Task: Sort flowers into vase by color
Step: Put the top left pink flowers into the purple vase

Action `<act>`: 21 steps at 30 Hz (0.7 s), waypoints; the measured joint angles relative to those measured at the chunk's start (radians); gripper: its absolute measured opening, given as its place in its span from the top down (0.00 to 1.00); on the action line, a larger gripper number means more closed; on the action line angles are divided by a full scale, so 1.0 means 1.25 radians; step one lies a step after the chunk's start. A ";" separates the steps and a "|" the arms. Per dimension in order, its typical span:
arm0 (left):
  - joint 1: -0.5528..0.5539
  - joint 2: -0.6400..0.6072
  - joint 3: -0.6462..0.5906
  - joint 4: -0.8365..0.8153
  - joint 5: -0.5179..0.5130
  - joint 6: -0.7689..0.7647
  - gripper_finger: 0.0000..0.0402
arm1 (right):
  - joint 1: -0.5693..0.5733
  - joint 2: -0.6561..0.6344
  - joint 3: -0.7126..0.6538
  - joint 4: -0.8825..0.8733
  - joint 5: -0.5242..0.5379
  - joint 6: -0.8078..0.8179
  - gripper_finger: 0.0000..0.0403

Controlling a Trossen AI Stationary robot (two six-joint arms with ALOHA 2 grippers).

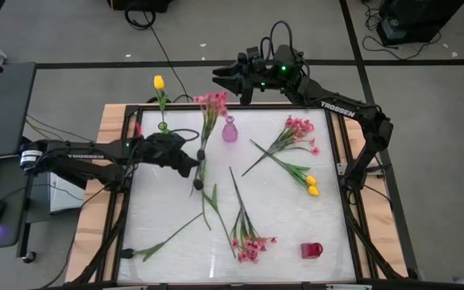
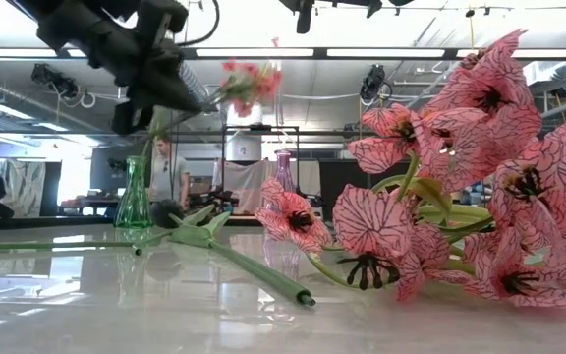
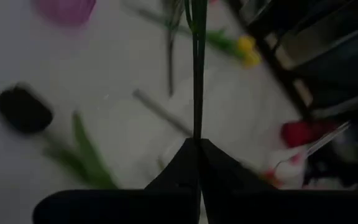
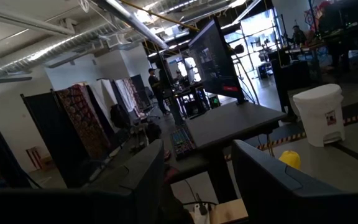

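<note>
Surface: white tabletop point(image 1: 280, 217) in a wooden frame, workshop room beyond with a person standing far off in the low view.
Left gripper: my left gripper point(image 1: 193, 165) is over the left-middle of the table, fingers pressed together on a thin green stem point(image 3: 198, 68).
Held flower: pink blossom spray point(image 1: 212, 101), its head lifted near the purple vase point(image 1: 229, 130).
Green vase: green vase point(image 1: 163, 125) at the far left edge, one yellow tulip point(image 1: 159, 82) standing in it.
Right gripper: my right gripper point(image 1: 225, 79) hangs past the table's far edge, fingers spread, nothing between them.
Loose flowers: pink spray point(image 1: 299, 130) and yellow tulips point(image 1: 312, 186) lying at the right; another pink spray point(image 1: 250, 246) near the front; a dark tulip point(image 1: 127, 253) at front left.
Red vase: red vase point(image 1: 312, 250) at front right.
</note>
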 joint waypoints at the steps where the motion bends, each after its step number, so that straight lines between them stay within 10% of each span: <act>1: 0.005 0.000 0.000 0.024 0.000 0.001 0.97 | 0.000 0.000 0.000 0.000 0.000 0.000 0.51; 21: 0.061 0.000 0.000 0.294 0.000 0.092 0.97 | 0.001 0.000 0.000 0.000 0.000 0.012 0.51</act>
